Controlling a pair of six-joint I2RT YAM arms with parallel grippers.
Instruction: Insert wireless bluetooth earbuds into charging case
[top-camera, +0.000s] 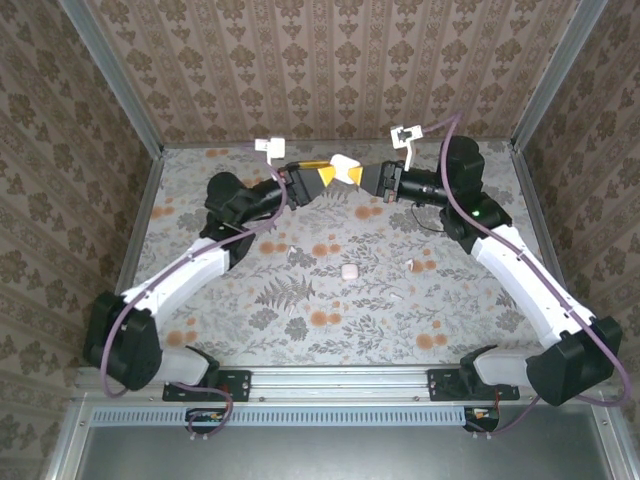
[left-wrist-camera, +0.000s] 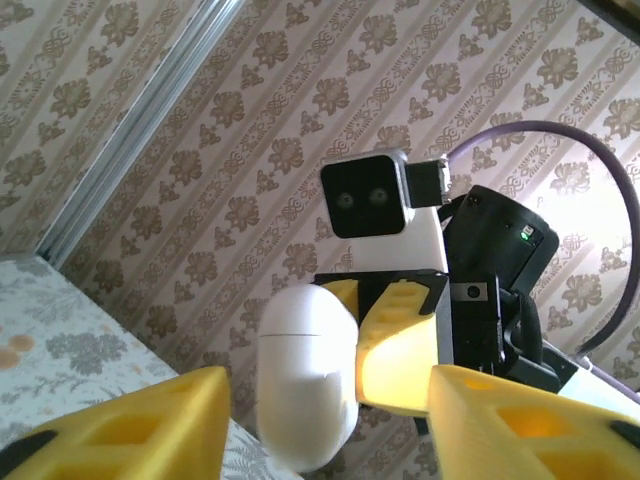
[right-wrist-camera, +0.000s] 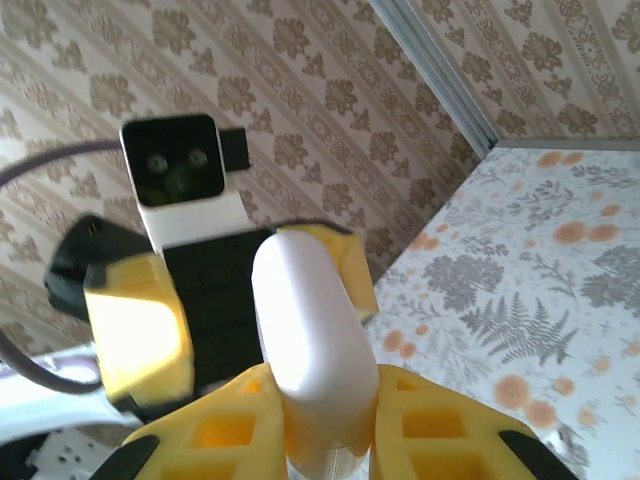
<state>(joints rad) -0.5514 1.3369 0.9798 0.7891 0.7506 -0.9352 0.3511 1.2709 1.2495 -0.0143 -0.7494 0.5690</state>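
Up at the far middle of the flowered table, both arms reach inward and meet nose to nose above the surface. Between them is a white charging case, smooth, rounded and held in the air.

The right gripper has its two yellow fingers pressed onto the sides of this case, pinching one end so that the rest sticks out toward the other arm. From the right wrist view the case looks closed, with no lid gap that I can make out.

The left gripper faces it with its yellow fingers spread wide. The case sits roughly in line with the gap between them. I cannot tell whether its free end is already between the fingertips or just beyond them, but nothing shows them touching it.

Down on the table, well apart from the grippers, lie the earbuds. One tiny white piece is right of centre and another speck is a little nearer the arm bases. A second small white case rests flat just to their left.

My reading is that the task is at an early step, with the case being readied between two arms and no earbud inserted yet. The next move probably calls for the left fingers to close on the free end, squarely and gently. That would allow the lid to be levered open without twisting the case out of the right-hand pinch.
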